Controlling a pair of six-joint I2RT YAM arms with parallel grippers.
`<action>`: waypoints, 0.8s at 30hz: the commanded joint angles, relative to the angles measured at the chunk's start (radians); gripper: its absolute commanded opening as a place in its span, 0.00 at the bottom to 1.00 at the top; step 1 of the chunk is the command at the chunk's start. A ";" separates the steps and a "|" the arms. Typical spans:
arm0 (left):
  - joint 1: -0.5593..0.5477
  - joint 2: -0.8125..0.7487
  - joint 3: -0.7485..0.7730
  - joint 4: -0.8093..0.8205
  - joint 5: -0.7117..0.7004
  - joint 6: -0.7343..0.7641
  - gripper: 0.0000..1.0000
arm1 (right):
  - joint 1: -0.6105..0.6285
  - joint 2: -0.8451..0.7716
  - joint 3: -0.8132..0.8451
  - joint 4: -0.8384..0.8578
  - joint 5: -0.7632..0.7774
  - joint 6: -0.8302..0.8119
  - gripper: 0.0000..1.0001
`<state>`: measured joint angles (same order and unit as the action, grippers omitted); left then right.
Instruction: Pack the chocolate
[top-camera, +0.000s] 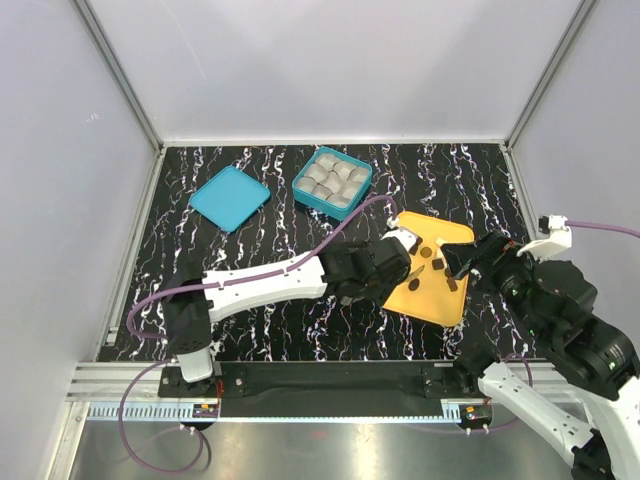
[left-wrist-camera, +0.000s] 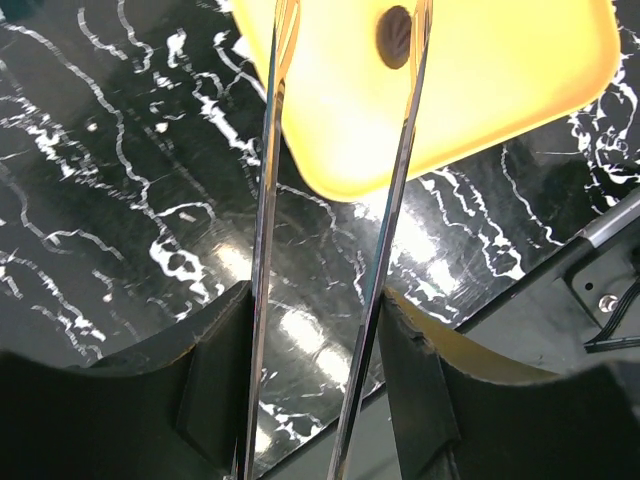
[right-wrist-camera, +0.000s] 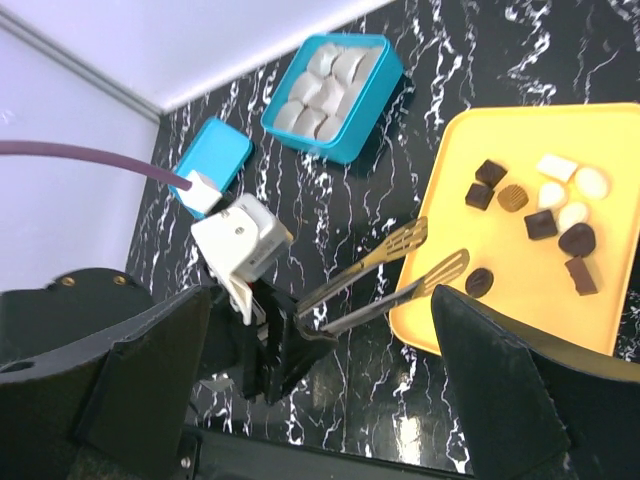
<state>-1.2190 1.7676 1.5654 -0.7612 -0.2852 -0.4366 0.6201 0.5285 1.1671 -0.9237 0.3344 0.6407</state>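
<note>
currently the left gripper (right-wrist-camera: 285, 340) is clamped on a pair of slim metal tongs (right-wrist-camera: 440, 268), whose slotted tips reach over the near-left edge of the flat yellow plastic tray (right-wrist-camera: 470, 150). the blades stand apart. in the left wrist view a round dark chocolate (left-wrist-camera: 395, 35) lies between them, close against the right blade; whether it touches cannot be told. the other small chocolate pieces (right-wrist-camera: 541, 224), dark brown and pale cream, lie loose on the tray farther in. the right gripper (top-camera: 462, 268) hovers over the tray's right side, its jaws spread wide and grasping nothing. behind the tray on the black white-veined table (top-camera: 250, 330) stands a square teal box (top-camera: 300, 190) filled with grey paper cups (top-camera: 332, 183), its flat teal lid (top-camera: 229, 197) lying apart to the left.
</note>
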 joint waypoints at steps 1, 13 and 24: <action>-0.010 0.009 0.058 0.059 -0.002 0.013 0.54 | 0.006 -0.021 0.032 0.008 0.078 -0.007 1.00; -0.016 0.078 0.041 0.105 0.001 -0.001 0.54 | 0.006 -0.050 0.020 0.000 0.109 -0.007 1.00; -0.025 0.121 0.013 0.141 0.027 -0.013 0.53 | 0.006 -0.053 0.005 0.000 0.114 -0.010 1.00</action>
<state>-1.2327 1.8881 1.5703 -0.6834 -0.2687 -0.4389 0.6201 0.4786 1.1732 -0.9279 0.4084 0.6403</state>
